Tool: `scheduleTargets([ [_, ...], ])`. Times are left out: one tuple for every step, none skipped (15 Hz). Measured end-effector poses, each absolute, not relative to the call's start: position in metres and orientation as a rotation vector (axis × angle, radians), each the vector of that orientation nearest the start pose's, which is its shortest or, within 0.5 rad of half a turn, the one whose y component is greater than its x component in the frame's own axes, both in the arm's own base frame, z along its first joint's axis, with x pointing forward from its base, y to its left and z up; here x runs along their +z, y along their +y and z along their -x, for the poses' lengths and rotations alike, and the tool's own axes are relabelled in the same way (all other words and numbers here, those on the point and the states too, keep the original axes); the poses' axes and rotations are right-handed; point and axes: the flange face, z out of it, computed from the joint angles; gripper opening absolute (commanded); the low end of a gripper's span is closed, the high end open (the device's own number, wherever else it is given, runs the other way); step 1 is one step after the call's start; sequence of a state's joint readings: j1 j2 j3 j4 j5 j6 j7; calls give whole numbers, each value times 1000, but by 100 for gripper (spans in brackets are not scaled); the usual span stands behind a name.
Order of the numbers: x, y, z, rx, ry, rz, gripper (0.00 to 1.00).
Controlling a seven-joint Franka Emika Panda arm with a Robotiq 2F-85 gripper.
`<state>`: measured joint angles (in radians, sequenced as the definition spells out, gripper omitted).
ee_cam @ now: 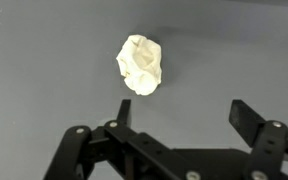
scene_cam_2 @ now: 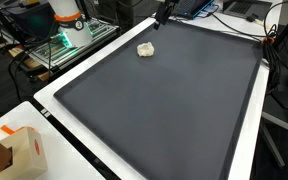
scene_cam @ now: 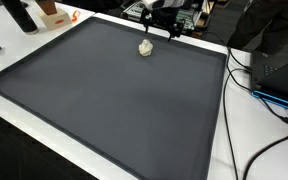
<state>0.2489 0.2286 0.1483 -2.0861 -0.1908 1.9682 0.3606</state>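
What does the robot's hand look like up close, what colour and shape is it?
The gripper is matt black all over. Two flat, blocky fingers sit on hinged bars joined by round pins, rather like a metal claw. No writing, stickers or cables show on it in the wrist view.

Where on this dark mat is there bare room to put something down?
Nearly all of the mat is bare: the whole stretch from the crumpled paper ball to the near rim. It is tight only at the far edge, where the open jaws hang close by the ball, and off the mat beside the cables.
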Motion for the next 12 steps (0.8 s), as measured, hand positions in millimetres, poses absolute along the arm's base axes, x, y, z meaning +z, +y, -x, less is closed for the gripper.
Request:
scheduleTargets([
  [291,202,-500,466,-300,3358,100],
  [289,208,-500,474,-363,3367,100],
  [286,212,-499,487,-427,3373,100],
  [284,217,-499,502,-496,3376,100],
  [282,221,-498,519,-570,3375,100],
  [279,224,-498,534,-646,3370,100],
  [277,227,-498,547,-723,3362,100],
  [275,231,-498,562,-800,3350,100],
  [272,234,-498,574,-872,3337,100],
  [270,237,-497,584,-940,3323,100],
  [267,240,-496,591,-1003,3309,100],
  [265,243,-495,599,-1062,3294,100],
])
